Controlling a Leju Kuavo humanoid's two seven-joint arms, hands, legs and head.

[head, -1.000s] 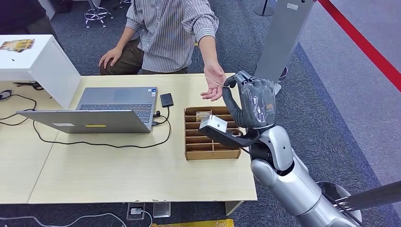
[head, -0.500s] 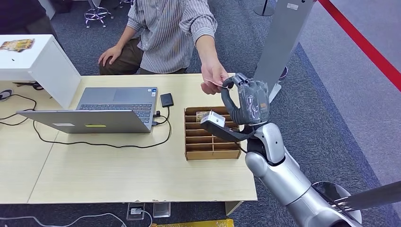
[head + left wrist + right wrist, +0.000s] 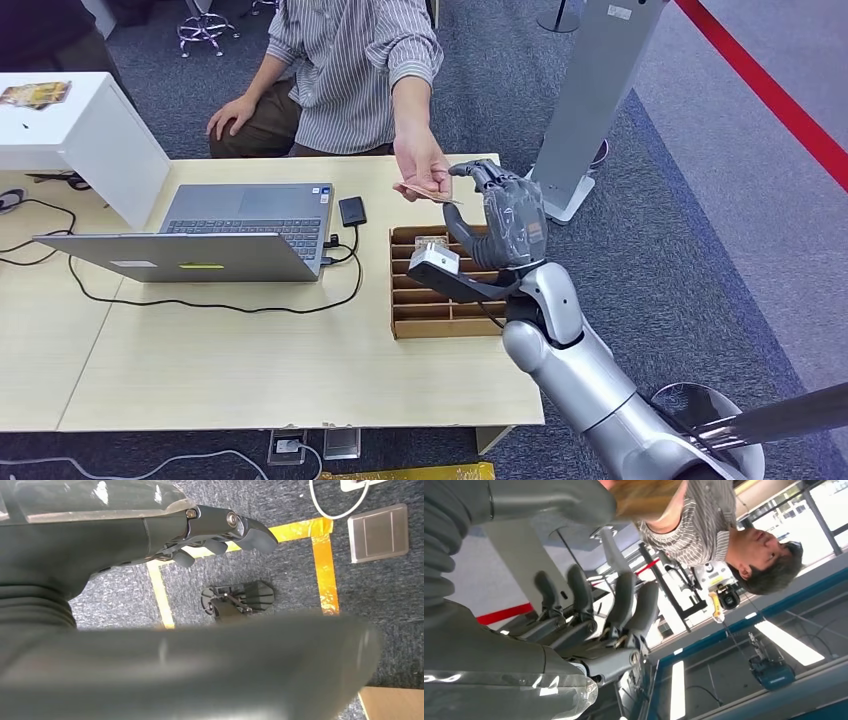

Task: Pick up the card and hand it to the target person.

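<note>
Now the person's hand (image 3: 420,172) holds the card (image 3: 432,193) beside the empty, spread right robot hand (image 3: 503,212).

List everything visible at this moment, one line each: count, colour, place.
card: one, tan, held in the person's hand, above the table's far edge
table: one, light wood, centre
laptop: one, grey, open, on the table, left of the box
box: one, brown cardboard with slots, on the table
small black device: one, black, right of the laptop, cabled
white cabinet: one, white, far left
grey post: one, grey, right of the table
red strip: one, strung above the floor, upper right
person: one, striped shirt, behind the table
person's hand: one, reaching out, gripping the card
right hand: one, dark grey, fingers apart, beside the card
left hand: one, dark grey, hanging over the floor
</note>
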